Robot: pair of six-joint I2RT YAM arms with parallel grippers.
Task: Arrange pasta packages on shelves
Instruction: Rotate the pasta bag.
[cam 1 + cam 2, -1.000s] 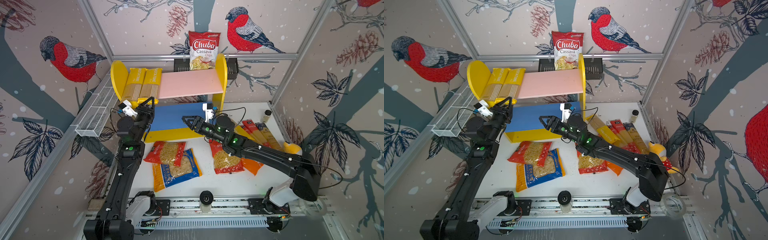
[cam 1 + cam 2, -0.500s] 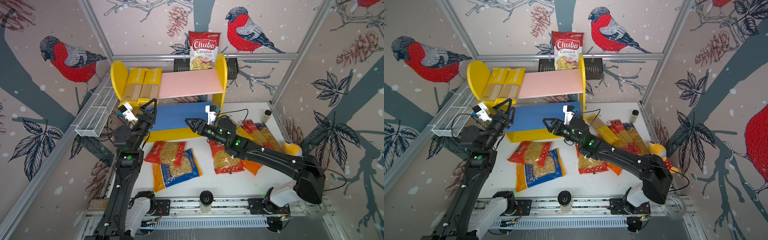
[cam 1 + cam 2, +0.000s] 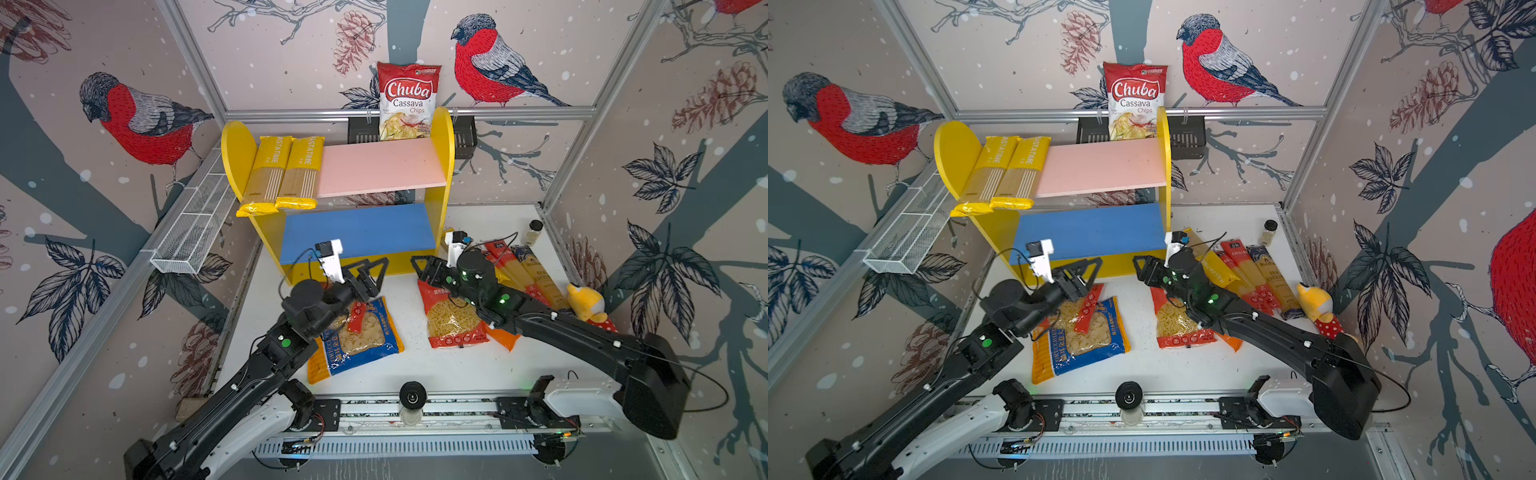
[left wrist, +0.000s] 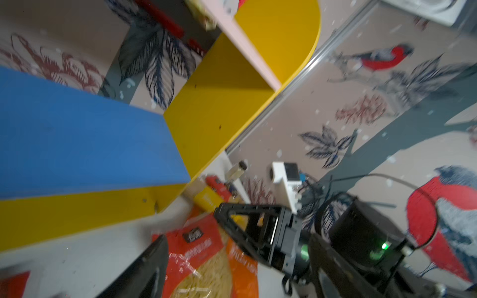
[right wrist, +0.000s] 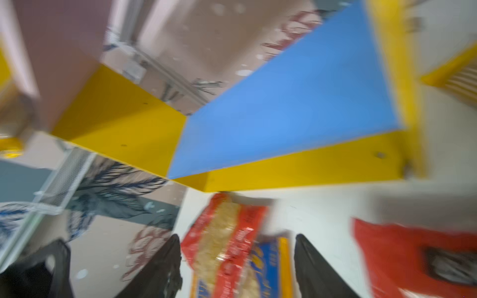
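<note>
Left hand (image 3: 380, 274) apart, empty, well above red bag (image 3: 1087, 309) lying lengthwise toward shelves (image 3: 443, 166); right hand (image 3: 419, 268) apart, farther off.

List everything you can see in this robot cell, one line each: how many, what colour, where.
shelves: one, yellow, pink and blue, back of table
yellow spaghetti packs: two, yellow, pink board's left end
blue-yellow bag: one, table, front left
red bag: one, table centre, on an orange bag
second red bag: one, on the blue-yellow bag, partly hidden
long packs: about four, yellow, red, dark blue, right of shelves
chips bag: one, red-white, at the black basket behind the shelves
wire basket: one, white, left wall
jar: one, dark lid, back right
plush toy: one, yellow-red, right edge
left gripper: black, open, empty, before the blue board
right gripper: black, open, empty, beside it
</note>
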